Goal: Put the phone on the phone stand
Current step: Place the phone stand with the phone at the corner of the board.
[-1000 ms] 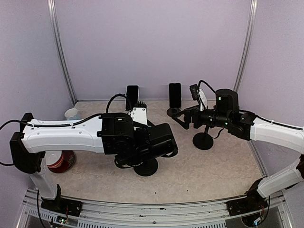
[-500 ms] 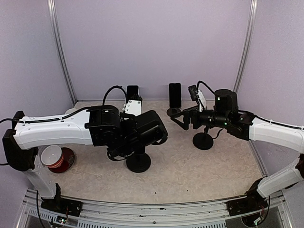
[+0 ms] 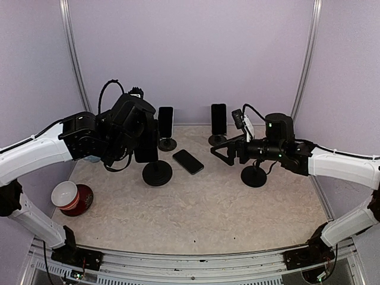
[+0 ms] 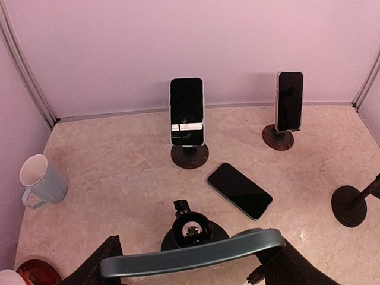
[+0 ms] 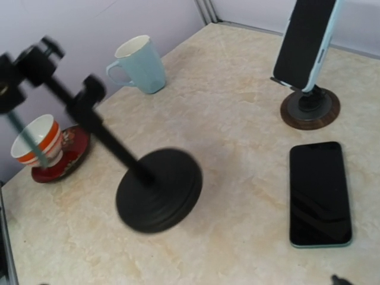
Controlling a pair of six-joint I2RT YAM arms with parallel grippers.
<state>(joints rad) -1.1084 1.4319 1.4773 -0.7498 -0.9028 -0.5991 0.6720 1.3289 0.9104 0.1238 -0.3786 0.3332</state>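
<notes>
- Top view: the flat phone lies screen-up on the table, between the two arms and on no stand. The left gripper hangs over the near stand, probably to steady it or to set it beside that phone. The right gripper hovers near the phone with its jaws spread and nothing between them, apparently poised to fetch it. The only empty stand sits under that arm.
- Left wrist view: a phone's grey-blue edge spans from one dark finger to the other, so the jaws seem to pinch the near stand by its phone.
  - There are four phones: the flat one, the one on the near stand and two upright ones at the back, the left loaded phone and the right loaded phone. Each upright phone is on its own round base, like a finished example.
  - There are four stands, three filled and one bare.
  - There is one mug.
- Right wrist view: this gripper's own jaws are almost out of frame, so I cannot tell their state from here. One bowl rests on one red saucer near the mug, well apart from the work.
</notes>
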